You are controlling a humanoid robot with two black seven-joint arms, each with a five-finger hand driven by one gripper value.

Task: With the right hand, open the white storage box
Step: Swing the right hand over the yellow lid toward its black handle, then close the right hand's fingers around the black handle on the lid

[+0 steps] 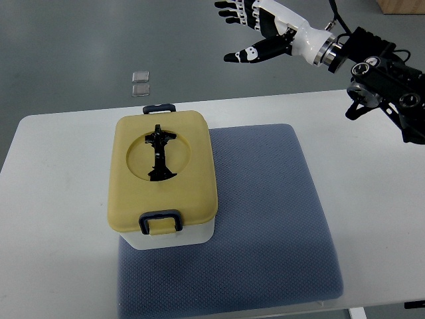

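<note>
White storage box (174,238) sitting on left part of grey mat (265,219), yellow lid (192,179) closed, both dark latches (160,220) looking clipped down. Folding black handle (159,154) lying flat in lid recess. Looking like rigid, light plastic, smooth lid; likely needing latch tabs flipped first, near one easiest to catch. Right hand (252,30) hovering well beyond table's (53,199) far edge, fingers spread wide, holding nothing. Left arm not showing.

Hidden and cut-off parts around the storage box (165,179)

The box covers part of the grey mat (265,219); right of the box, the arm (392,83) is cut by the picture edge; two small squares (140,83) behind the box are too small to identify.
</note>
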